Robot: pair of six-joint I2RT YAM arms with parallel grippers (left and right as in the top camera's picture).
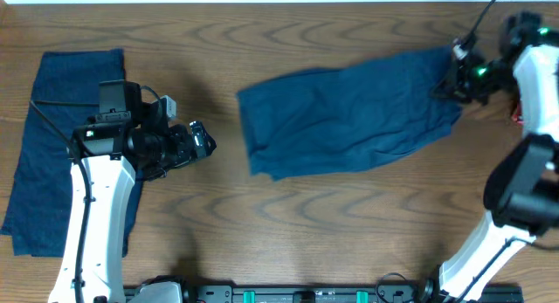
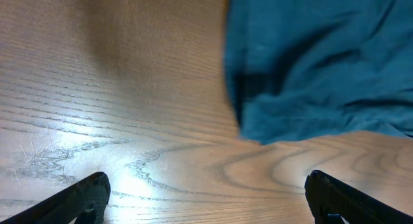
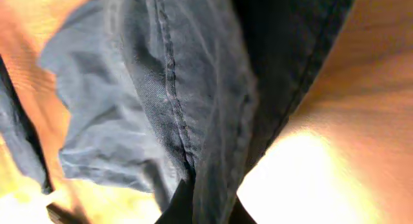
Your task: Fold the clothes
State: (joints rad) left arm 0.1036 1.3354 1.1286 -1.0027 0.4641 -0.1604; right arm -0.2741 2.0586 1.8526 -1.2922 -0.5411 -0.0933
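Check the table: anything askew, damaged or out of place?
Nothing damaged or spilled. The middle garment lies skewed and wrinkled, its right end bunched in the right gripper. The left garment lies flat in a long strip.

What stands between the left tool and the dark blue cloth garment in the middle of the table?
Nothing visible does. Only bare brown wooden table lies between the open left tool and the nearest edge of the dark blue cloth garment.
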